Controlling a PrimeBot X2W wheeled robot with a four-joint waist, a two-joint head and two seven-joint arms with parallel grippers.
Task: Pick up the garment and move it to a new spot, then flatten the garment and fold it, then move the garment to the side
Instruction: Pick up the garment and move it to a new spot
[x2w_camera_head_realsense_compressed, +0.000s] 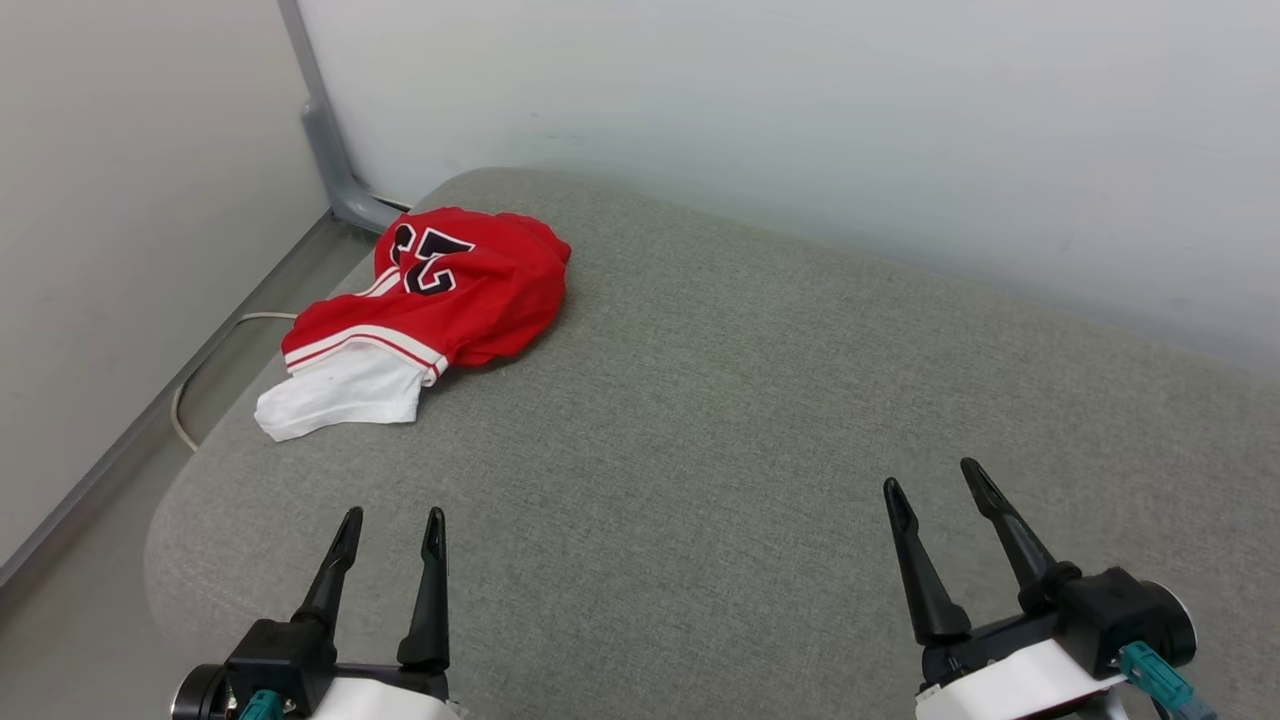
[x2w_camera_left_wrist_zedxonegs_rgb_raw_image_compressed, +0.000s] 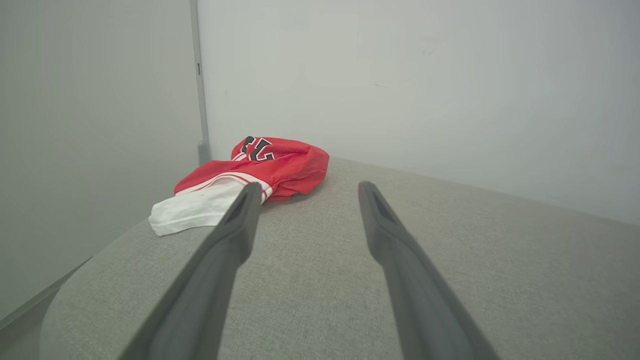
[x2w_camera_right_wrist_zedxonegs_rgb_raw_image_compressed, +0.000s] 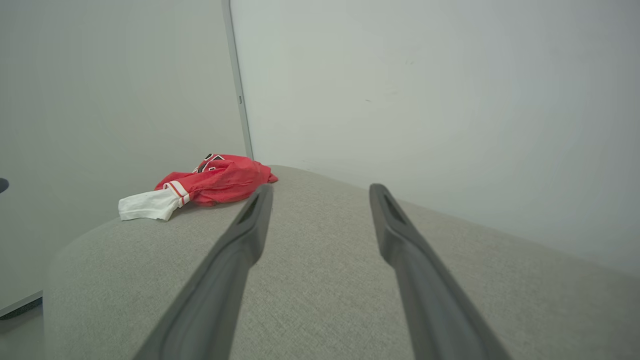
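Lying in a crumpled heap in the upper left of the head view, the shirt (x2w_camera_head_realsense_compressed: 480, 290) rests on the grey cloth-covered table (x2w_camera_head_realsense_compressed: 720, 400), close to the table's far left corner. Its red body is bunched up, and black numbers (x2w_camera_head_realsense_compressed: 425, 262) with white edges show on the top folds. One white sleeve (x2w_camera_head_realsense_compressed: 335, 398), with red-and-white striped trim above it, spills toward the lower left near the table's left edge.

The left end effector (x2w_camera_head_realsense_compressed: 392, 518) sits at the lower left of that view. Its two dark fingers are spread and point up the frame, with bare table between them. The right end effector (x2w_camera_head_realsense_compressed: 932, 477) sits at the lower right, also spread, its fingers leaning a little toward the upper left. Both are well apart from the shirt.

In the left wrist view the shirt (x2w_camera_left_wrist_zedxonegs_rgb_raw_image_compressed: 285, 162) lies left of centre, beyond the spread fingers, and one fingertip overlaps the striped trim in the picture. In the right wrist view the shirt (x2w_camera_right_wrist_zedxonegs_rgb_raw_image_compressed: 220, 177) appears smaller, at middle left.

A pale wall (x2w_camera_head_realsense_compressed: 800, 120) stands behind the table. A grey post (x2w_camera_head_realsense_compressed: 322, 135) rises in the upper left, and a light cable (x2w_camera_head_realsense_compressed: 190, 385) curves on the floor at the left.
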